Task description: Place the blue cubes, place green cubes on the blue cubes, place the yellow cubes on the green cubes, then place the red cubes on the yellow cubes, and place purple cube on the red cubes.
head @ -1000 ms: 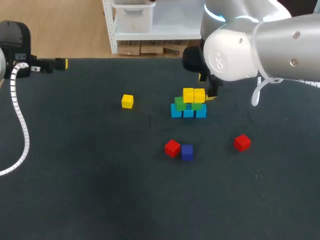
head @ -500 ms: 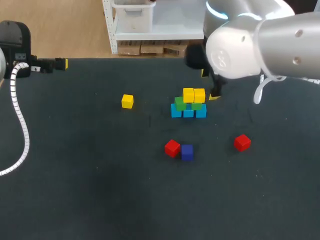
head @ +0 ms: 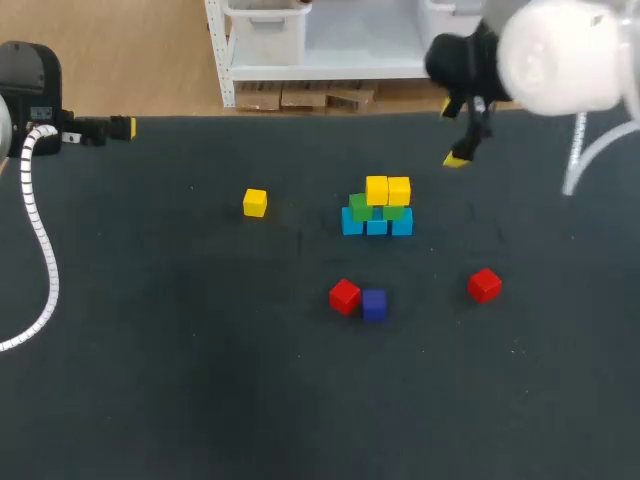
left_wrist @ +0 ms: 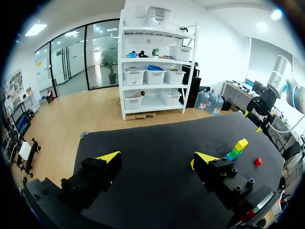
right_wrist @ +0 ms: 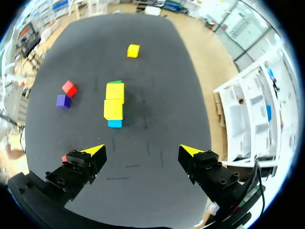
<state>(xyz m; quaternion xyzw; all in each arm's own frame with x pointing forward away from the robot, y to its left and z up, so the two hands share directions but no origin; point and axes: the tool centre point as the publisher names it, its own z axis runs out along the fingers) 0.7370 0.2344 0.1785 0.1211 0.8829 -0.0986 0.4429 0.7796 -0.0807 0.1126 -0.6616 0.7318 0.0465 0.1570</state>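
Observation:
The stack point(head: 377, 206) stands mid-table: a row of three blue cubes point(head: 377, 225), two green cubes point(head: 360, 207) on them, and two yellow cubes point(head: 387, 189) on top. A loose yellow cube point(head: 255, 202) lies to the left. Two red cubes point(head: 344, 295) point(head: 484, 284) and a purple cube point(head: 374, 304) lie nearer the front. My right gripper point(head: 452, 132) hangs open and empty above the table, behind and right of the stack; the stack point(right_wrist: 114, 102) lies ahead of its fingers point(right_wrist: 142, 151). My left gripper point(left_wrist: 155, 160) is open and empty at the far left back edge point(head: 118, 128).
In the right wrist view the loose yellow cube point(right_wrist: 133, 50) lies beyond the stack, and a red cube point(right_wrist: 69, 88) and the purple cube point(right_wrist: 62, 100) lie beside it. The black table point(head: 180, 380) has wide bare room at the front and left.
My right gripper has risen and pulled back to the right, away from the stack's right side. The two yellow cubes stay on the green ones. The left arm has not moved.

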